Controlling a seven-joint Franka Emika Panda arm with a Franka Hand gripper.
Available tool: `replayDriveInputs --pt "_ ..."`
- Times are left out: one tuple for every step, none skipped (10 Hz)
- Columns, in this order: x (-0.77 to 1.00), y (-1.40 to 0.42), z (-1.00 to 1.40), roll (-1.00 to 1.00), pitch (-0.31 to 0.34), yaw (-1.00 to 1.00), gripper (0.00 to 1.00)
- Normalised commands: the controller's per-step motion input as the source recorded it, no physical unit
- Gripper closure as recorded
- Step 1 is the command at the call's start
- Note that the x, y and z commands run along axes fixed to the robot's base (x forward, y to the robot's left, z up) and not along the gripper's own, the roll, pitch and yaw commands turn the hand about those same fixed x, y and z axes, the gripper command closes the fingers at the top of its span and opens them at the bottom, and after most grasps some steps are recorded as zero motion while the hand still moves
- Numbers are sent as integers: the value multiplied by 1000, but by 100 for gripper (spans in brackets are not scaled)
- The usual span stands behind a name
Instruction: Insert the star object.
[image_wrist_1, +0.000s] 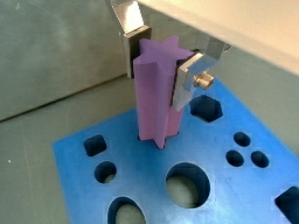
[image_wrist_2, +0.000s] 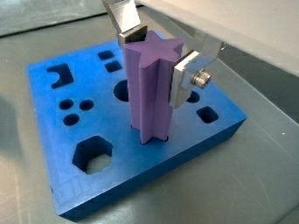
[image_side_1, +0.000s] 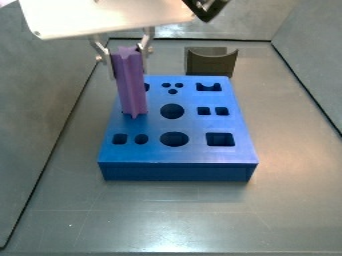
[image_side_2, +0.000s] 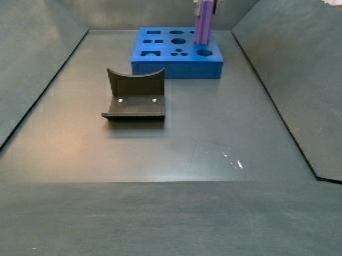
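The star object (image_wrist_1: 158, 101) is a tall lilac peg with ridged sides. It stands upright with its lower end in a hole of the blue block (image_wrist_1: 135, 171). Both also show in the other wrist view, the peg (image_wrist_2: 155, 92) on the block (image_wrist_2: 111, 171). My gripper (image_wrist_1: 160, 74) is shut on the peg's upper part, one silver finger on each side (image_wrist_2: 158, 57). In a side view the peg (image_side_1: 130, 82) stands at the block's (image_side_1: 181, 150) far left part, with the gripper (image_side_1: 123, 48) above. In the other side view the peg (image_side_2: 206, 22) stands on the block (image_side_2: 174, 64) at the far end.
A dark curved piece (image_side_2: 134, 95) stands on the grey floor apart from the block; in a side view it shows behind the block (image_side_1: 209, 60). The block has several other shaped holes. Grey walls enclose the floor.
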Motion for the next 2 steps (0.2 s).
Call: replayDriveInputs --pt "0 0 -231 -154 -116 0 100" --pt "0 0 0 0 0 0 100"
